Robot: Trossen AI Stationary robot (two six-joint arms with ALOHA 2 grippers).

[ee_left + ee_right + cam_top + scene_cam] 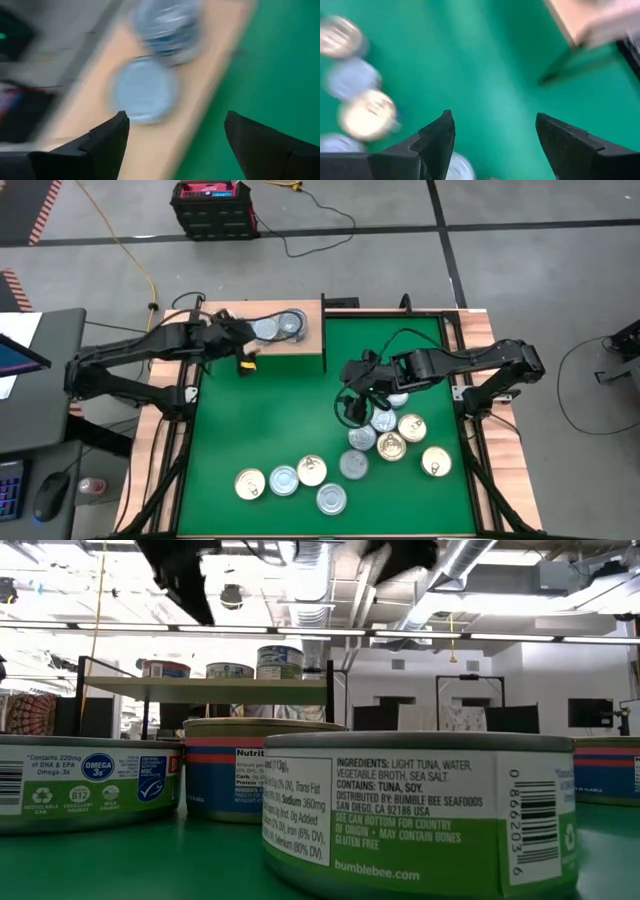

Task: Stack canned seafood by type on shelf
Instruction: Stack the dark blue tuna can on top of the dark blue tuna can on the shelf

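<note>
Because each tin is rigid, dense and smooth-walled, it should be gripped across its side wall. Loose tins lie on the green mat; others sit on the shelf. Left gripper and right gripper: fingers wide, empty.

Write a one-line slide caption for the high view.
Left gripper open by the tins on the shelf; right gripper open over loose seafood tins on the green mat.

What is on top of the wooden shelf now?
The shelf carries several tins; the low view shows one pair stacked. The left gripper covers part of it, so any tins underneath are hidden.
</note>
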